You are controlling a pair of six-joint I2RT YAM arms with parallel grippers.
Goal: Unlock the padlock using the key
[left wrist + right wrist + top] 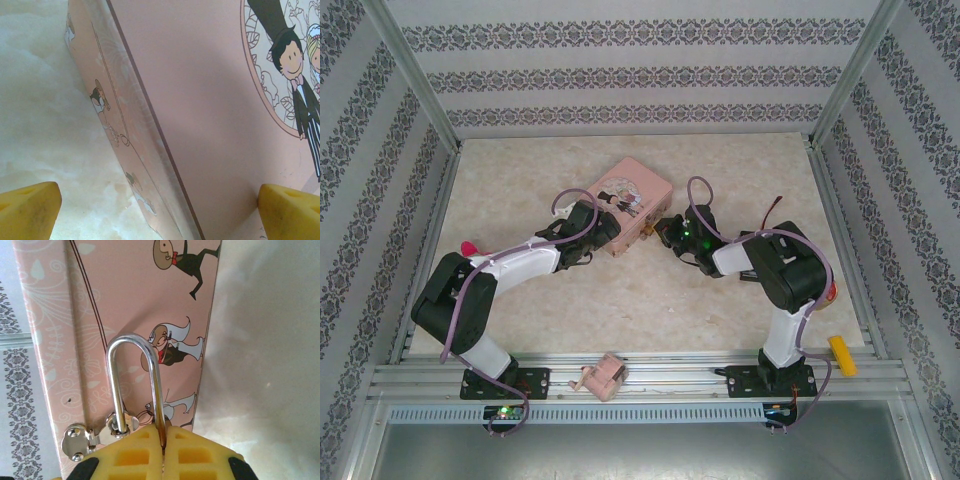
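"Pink tin box [632, 195], picture lid up, out on the marbled table [740, 300]. Where is the padlock [648, 233]?"

"At the tin's right-hand side, a speck of brass from above, just ahead of the right gripper [663, 230]."

"And from the right wrist?"

"The padlock [131, 339] hangs on the tin's [125, 290] decorated side wall. Its silvery shackle [116, 385] stands as a tall loop, the left leg passing through the ring of the small metal hasp [82, 437]. The right leg runs down to the seam between the yellow pads [135, 457]."

"So the right gripper [163, 450] has it?"

"The pads are pressed together with no gap. The brass body is hidden behind them, so I cannot tell what, if anything, they pinch."

"Left arm?"

"The left gripper [608, 232] is at the tin's near-left edge. In its wrist view the left gripper [160, 215] has its yellow fingertips [27, 210] spread wide, one over the table [35, 100], the other over the lid of the tin [210, 100], holding nothing."

"Anything else?"

"A yellow block [842, 355] sits at the near right, well apart."
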